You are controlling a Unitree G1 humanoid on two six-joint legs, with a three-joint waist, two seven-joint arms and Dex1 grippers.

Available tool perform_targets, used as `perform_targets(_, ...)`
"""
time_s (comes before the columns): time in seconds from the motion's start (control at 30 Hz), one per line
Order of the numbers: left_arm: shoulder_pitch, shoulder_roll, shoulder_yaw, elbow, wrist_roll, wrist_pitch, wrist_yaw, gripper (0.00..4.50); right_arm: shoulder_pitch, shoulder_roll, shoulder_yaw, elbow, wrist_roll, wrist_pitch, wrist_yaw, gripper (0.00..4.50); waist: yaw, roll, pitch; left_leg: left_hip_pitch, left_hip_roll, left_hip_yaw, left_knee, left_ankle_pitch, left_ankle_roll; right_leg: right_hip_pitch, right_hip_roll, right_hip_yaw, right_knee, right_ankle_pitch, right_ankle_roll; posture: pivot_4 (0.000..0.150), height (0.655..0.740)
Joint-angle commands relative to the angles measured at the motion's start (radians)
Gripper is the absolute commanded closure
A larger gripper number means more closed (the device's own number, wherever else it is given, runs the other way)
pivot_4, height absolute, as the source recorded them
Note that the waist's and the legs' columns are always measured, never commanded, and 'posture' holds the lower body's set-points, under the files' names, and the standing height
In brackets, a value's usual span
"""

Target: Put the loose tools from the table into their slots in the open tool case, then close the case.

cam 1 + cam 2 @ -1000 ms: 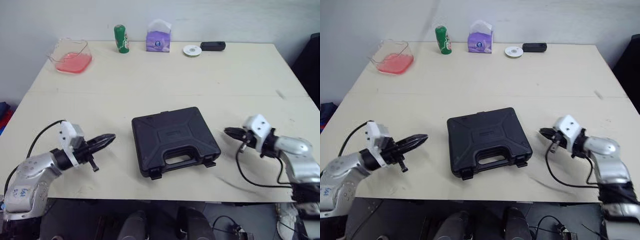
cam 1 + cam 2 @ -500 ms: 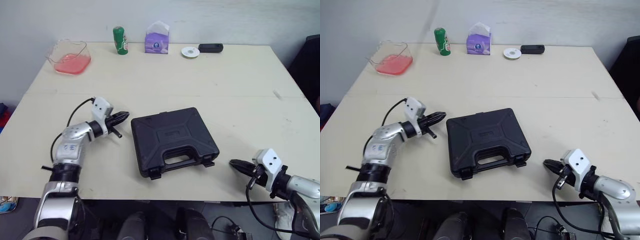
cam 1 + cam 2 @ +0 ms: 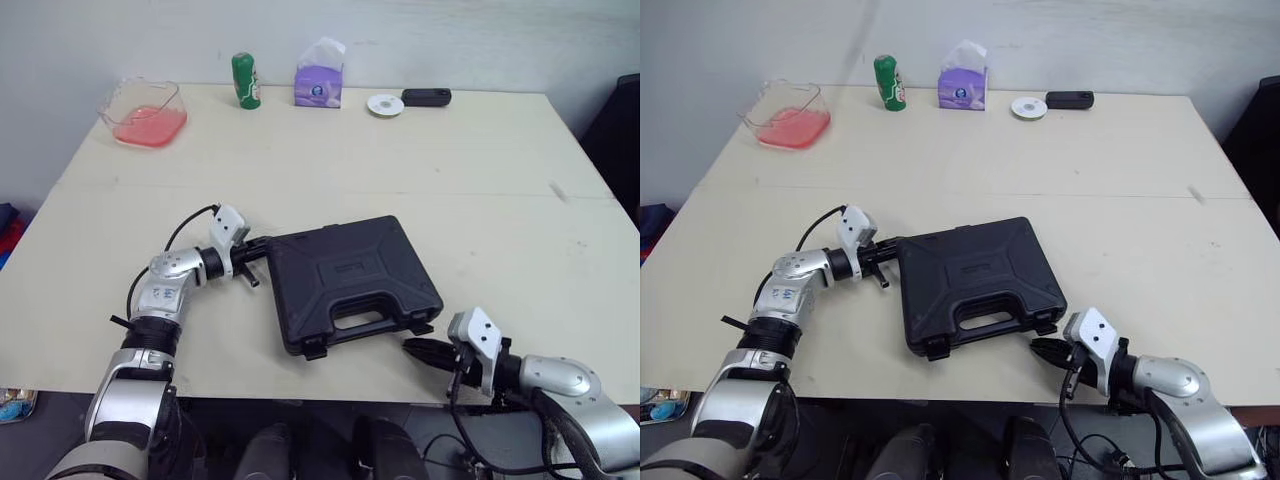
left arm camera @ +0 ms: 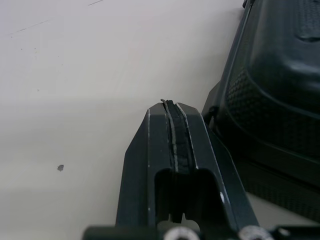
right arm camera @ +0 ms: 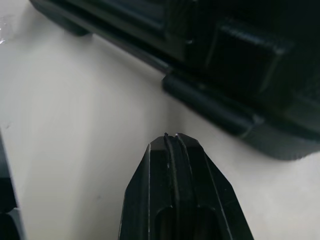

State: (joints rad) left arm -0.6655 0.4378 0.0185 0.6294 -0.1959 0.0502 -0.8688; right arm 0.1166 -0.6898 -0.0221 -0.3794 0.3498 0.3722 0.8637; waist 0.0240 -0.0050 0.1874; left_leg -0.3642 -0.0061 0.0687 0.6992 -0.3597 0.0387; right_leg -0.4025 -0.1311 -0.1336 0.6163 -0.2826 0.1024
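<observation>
Left gripper and right gripper, both pinched shut and empty, are crowding the case mid-frame, risking skidding it instead of latching it.

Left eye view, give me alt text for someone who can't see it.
A closed black tool case lies on a cream table, with the shut left gripper at its left rear corner and the shut right gripper by its front right latch. Along the far edge: a clear container, green can, tissue box, white disc, black device.
</observation>
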Motion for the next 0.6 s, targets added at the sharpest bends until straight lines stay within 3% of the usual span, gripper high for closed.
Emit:
perform_targets(0.03,0.052,0.001,-0.016,-0.080,-0.017,-0.014,-0.066,4.49,-0.039,0.009,0.002,0.062,-0.055,-0.055,-0.031,4.50,0.000,0.000,0.000,0.000,0.000,0.000,0.000,0.000,0.000,0.000,0.000,0.000,0.000,0.000,0.000,0.150,0.7400)
perform_targets(0.3,0.209,0.042,-0.009,-0.287,-0.019,0.026,-0.078,4.49,-0.164,-0.014,0.030,0.217,-0.141,-0.188,-0.016,4.50,-0.004,0.000,0.000,0.009,0.001,-0.001,-0.001,-0.001,0.000,0.010,-0.001,0.003,-0.003,0.000,0.000,0.150,0.7400)
perform_targets(0.6,0.373,0.035,0.017,-0.565,-0.037,0.133,0.024,4.49,-0.307,0.012,0.058,0.397,-0.222,-0.308,-0.052,4.50,-0.005,0.000,0.000,0.009,0.002,-0.002,-0.001,-0.002,-0.001,0.010,-0.003,0.005,-0.005,0.000,0.000,0.150,0.7400)
